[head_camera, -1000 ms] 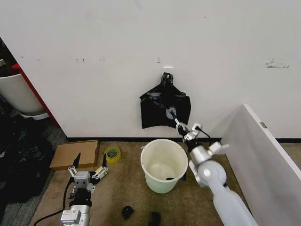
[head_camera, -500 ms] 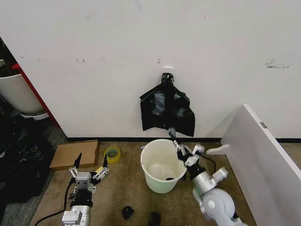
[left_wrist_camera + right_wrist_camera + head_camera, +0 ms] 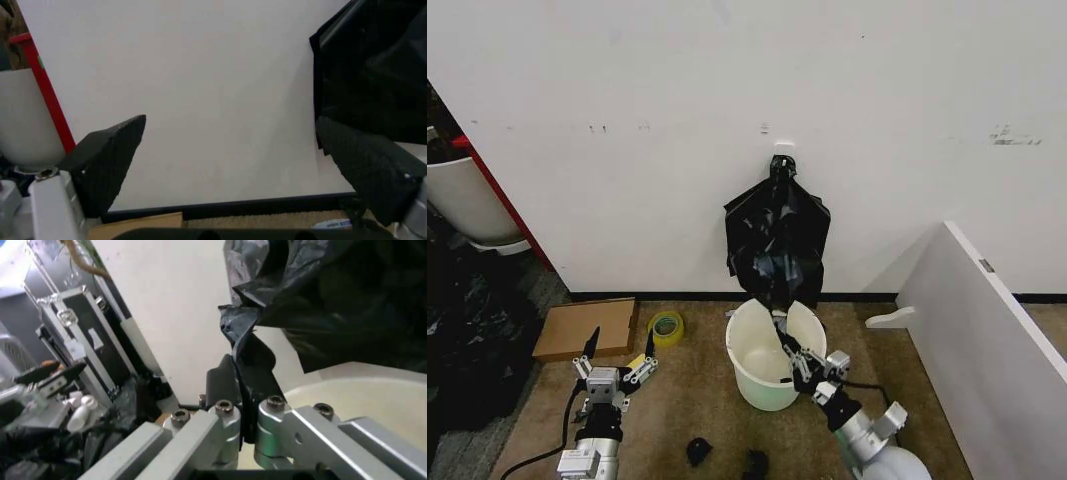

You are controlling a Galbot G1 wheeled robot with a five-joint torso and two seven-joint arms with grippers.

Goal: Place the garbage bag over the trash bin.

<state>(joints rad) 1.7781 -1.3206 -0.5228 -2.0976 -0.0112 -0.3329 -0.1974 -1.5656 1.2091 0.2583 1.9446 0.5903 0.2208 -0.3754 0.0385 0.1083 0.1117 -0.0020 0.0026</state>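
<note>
the wall (image 3: 627, 120) carries the bag (image 3: 777, 235), which hangs from a hook (image 3: 784, 145) and drapes down so its lower corner reaches over the bin's back rim. the floor (image 3: 687, 400) carries the rest. a white panel (image 3: 972, 320) leans along the right side, leaving only a narrow strip of floor beside the bin. the bin (image 3: 772, 352) stands upright and open near the wall's base, with bare floor in front and to its left. a flat cardboard piece (image 3: 587, 326) lies at the left by the wall, a tape roll (image 3: 666, 327) just beside it.

the right gripper (image 3: 792, 357) sits over the bin's mouth at its right rim. the right wrist view shows what the head view cannot: its fingers (image 3: 223, 385) are pinched close on a twisted strip of the bag, the bin's rim pale behind.

the left gripper (image 3: 615, 363) is high over the floor at front left, well apart from the bin. the left wrist view shows its fingers (image 3: 110, 160) spread wide with nothing between, the wall and bag edge beyond.
</note>
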